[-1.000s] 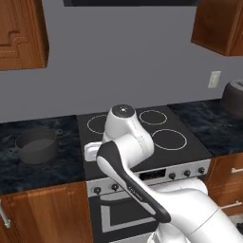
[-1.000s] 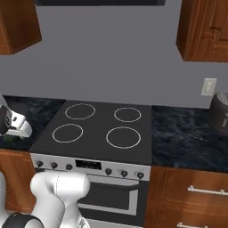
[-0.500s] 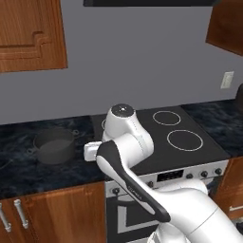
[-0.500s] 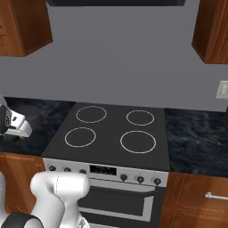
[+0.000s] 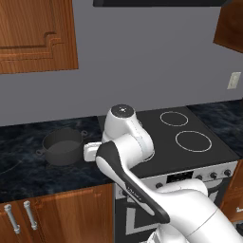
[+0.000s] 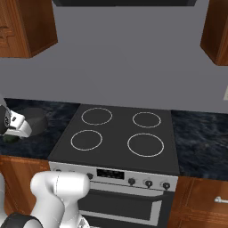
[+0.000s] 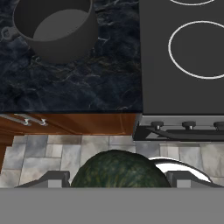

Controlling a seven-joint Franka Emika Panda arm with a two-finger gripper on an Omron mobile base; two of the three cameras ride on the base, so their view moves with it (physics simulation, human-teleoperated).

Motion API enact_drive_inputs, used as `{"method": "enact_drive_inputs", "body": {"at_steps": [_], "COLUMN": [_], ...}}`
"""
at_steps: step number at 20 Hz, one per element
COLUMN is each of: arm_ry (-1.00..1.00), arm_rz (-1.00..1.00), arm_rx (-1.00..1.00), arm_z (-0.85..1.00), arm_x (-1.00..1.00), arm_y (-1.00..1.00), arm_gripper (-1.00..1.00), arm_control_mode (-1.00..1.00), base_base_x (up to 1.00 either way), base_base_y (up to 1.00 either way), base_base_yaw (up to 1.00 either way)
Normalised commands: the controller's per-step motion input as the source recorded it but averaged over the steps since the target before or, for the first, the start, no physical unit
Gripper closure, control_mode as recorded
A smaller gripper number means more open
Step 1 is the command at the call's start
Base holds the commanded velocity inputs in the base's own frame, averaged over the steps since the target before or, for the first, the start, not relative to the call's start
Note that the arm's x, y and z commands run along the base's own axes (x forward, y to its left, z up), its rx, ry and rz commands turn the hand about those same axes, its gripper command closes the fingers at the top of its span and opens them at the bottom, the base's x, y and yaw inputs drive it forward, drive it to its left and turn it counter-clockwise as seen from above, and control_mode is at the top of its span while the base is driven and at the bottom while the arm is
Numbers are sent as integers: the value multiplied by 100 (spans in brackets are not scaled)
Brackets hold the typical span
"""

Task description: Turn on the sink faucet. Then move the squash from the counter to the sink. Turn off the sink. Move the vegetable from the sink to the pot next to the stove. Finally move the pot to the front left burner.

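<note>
Squash (image 7: 120, 169) gripped between pincer (image 7: 119, 178) fingers; pot (image 7: 56, 27) on counter (image 7: 87, 83) beside stove (image 7: 183, 74); no legible writing.

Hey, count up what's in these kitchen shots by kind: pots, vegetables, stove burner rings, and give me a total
Pots: 1, the pot on the counter
Vegetables: 1, the squash between the gripper fingers
Burner rings: 4, on the stove
Total: 6
</note>
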Motion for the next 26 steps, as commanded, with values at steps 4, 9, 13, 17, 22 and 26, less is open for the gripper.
{"method": "enact_drive_inputs", "body": {"at_steps": [4,9,13,17,22,26], "arm_ry": [0,0,0,0,0,0], "arm_rz": [0,0,0,0,0,0], "arm_rx": [0,0,0,0,0,0], "arm_z": [0,0,0,0,0,0], "arm_x": [0,0,0,0,0,0], "arm_y": [0,0,0,0,0,0], "arm_gripper": [100,100,100,100,100,100], "arm_control_mode": [100,100,100,100,100,100], "base_base_x": [37,28,21,11,0,3], "base_base_y": [18,21,25,19,1,0], "base_base_yaw": [0,0,-4,-2,0,0]}}
